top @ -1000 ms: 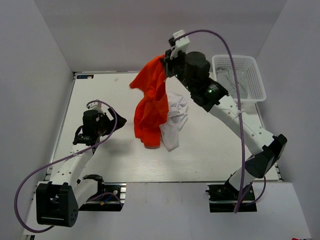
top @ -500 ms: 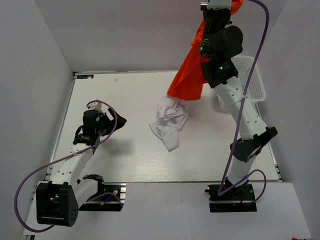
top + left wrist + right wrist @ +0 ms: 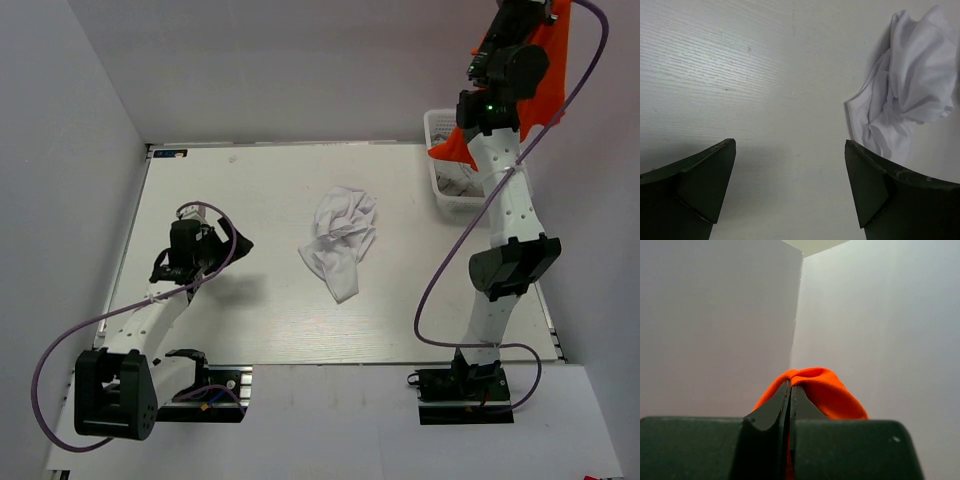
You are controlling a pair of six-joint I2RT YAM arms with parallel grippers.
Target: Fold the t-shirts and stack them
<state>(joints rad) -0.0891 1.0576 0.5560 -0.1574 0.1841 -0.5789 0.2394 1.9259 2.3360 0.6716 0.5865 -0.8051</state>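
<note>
So the right hand (image 3: pixel 790 386) is clamped on the orange shirt (image 3: pixel 816 385), seemingly over the basket (image 3: pixel 447 201); the left hand (image 3: pixel 790 145), spread wide, sits nearer the white shirt (image 3: pixel 340 240).

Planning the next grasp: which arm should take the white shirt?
Left. The left gripper is open, low over the table, and the white shirt lies close by in its wrist view. The right gripper is shut on the orange shirt, raised high by the basket.
</note>
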